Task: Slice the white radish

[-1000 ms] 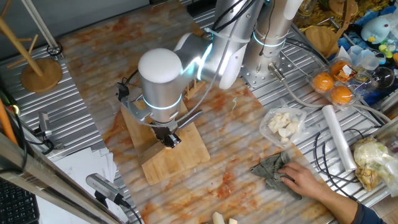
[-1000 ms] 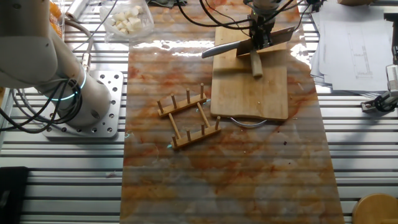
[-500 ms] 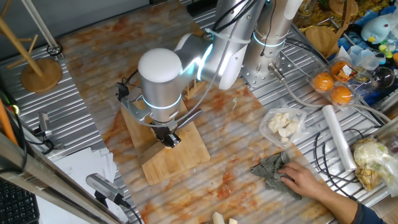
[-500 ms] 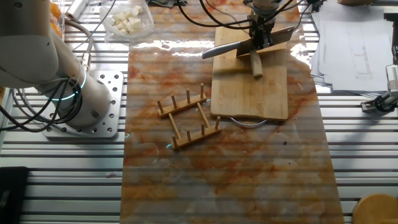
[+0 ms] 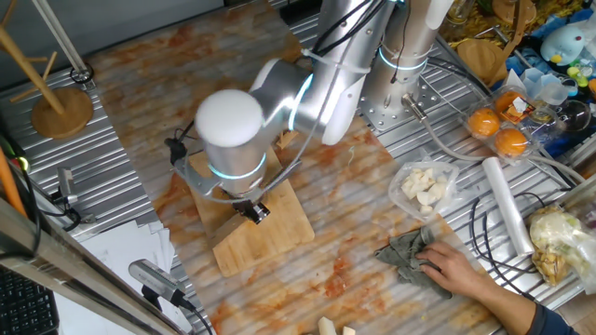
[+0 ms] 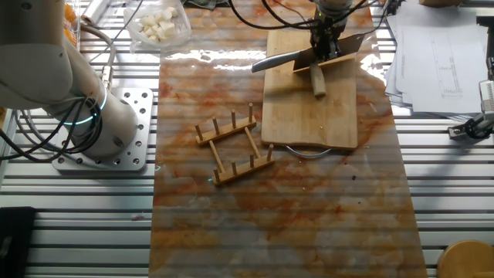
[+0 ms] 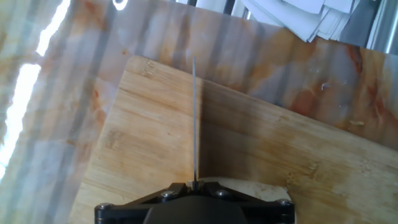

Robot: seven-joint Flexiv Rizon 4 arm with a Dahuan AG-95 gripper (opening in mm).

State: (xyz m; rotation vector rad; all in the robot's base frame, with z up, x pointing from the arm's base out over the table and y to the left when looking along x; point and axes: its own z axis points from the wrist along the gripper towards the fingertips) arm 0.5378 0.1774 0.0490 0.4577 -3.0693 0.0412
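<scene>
Radish: the white radish (image 6: 317, 79) lies on the cutting board (image 6: 312, 116), at six o'clock of the gripper (image 6: 323, 48) clamping a knife (image 6: 289, 59). Likely firm, light, slippery, apt to roll.

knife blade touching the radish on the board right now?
Cannot tell. In the other fixed view the knife crosses the radish's far end, but no gap or contact shows. The hand view shows the blade edge-on over the board and part of the radish beside it.

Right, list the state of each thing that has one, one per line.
Pincer: shut on knife.
Knife: held, blade over the board, edge down.
Radish: whole strip, lying on board under the knife.
Board: flat on table.
Rack: flat on table, nothing on it.
</scene>
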